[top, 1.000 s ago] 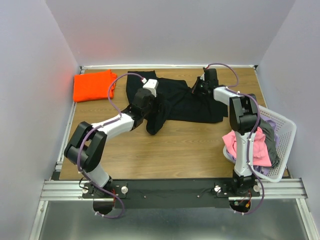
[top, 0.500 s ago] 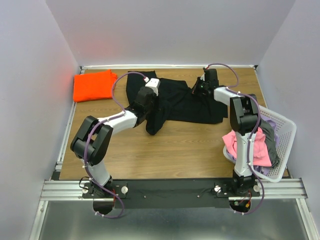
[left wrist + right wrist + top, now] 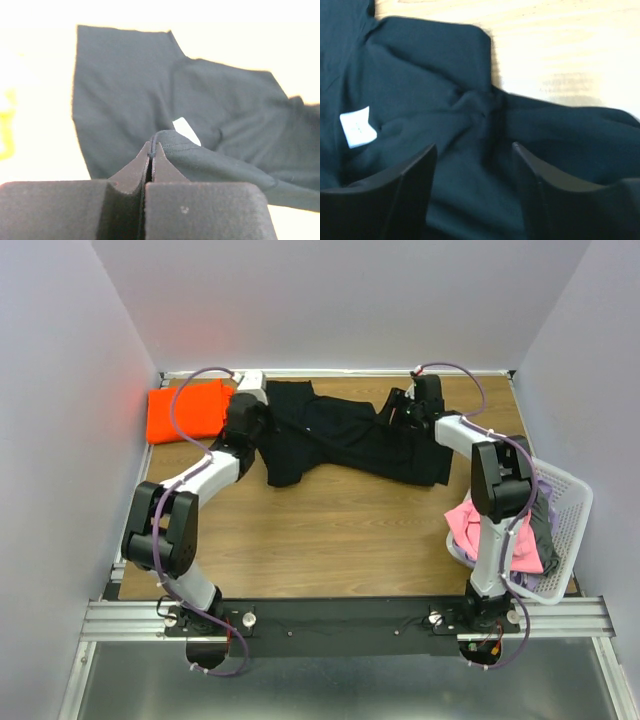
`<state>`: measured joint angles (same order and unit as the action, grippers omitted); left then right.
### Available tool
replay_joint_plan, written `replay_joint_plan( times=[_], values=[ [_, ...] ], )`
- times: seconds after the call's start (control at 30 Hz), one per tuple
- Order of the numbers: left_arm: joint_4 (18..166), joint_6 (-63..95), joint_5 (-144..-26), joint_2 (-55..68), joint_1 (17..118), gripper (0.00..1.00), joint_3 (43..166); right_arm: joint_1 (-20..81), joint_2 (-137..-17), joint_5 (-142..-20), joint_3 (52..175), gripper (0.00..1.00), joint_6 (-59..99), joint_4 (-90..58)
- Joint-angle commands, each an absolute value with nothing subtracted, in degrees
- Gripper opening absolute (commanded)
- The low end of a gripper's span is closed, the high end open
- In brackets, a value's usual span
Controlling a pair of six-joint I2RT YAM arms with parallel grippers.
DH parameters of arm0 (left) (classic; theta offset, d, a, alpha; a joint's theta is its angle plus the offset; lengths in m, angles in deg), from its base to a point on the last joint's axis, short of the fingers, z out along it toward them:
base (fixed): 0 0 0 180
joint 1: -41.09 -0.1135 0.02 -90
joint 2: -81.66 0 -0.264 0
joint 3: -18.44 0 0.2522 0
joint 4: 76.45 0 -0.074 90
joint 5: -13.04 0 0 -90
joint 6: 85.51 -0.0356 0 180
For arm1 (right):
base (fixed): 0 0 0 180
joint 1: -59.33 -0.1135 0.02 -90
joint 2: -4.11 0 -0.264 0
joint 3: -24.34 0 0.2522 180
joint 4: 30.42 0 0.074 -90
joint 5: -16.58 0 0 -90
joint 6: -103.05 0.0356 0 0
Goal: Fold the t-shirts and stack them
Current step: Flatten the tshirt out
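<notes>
The black t-shirt (image 3: 345,440) is pictured lying crumpled and unfolded across the far half of the table (image 3: 330,530); it is flanked by a folded orange t-shirt (image 3: 185,410) in the far left corner and a basket (image 3: 572,495) of further garments at the right edge. The cloth is judged to be light, soft and wholly limp; it can be expected to sag, drag and bunch when lifted, so it is best taken by a thin pinch at a hem, a shoulder seam or a corner, never by the bulk. The left gripper (image 3: 151,150) is shown at the shirt's left end with its jaws pressed together; a raised ridge of black fabric is caught at the tips, just beside a white label (image 3: 186,131). The right gripper (image 3: 472,165) is held at the shirt's far right end with its fingers spread wide over rumpled cloth; nothing is clasped between them; whether the tips are touching the fabric cannot be told.
</notes>
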<state>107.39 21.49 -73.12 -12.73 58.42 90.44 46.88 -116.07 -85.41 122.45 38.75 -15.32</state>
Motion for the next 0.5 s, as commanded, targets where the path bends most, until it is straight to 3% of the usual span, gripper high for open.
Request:
replay_joint_plan(
  times=[0.0, 0.13, 0.47],
  values=[
    [110.52, 20.57, -72.57, -8.96, 55.34, 0.00, 92.84, 45.45, -109.55, -80.38, 118.00, 0.72, 38.28, -13.68],
    [111.32, 21.28, -73.00, -8.35, 50.16, 0.00, 93.81, 43.43, -104.80, -75.10, 113.60, 0.77, 38.80, -10.61],
    [114.48, 22.16, -79.13, -8.87, 45.40, 0.00, 92.59, 36.04, -89.24, -64.89, 97.26, 0.74, 42.58, -3.22]
  ],
)
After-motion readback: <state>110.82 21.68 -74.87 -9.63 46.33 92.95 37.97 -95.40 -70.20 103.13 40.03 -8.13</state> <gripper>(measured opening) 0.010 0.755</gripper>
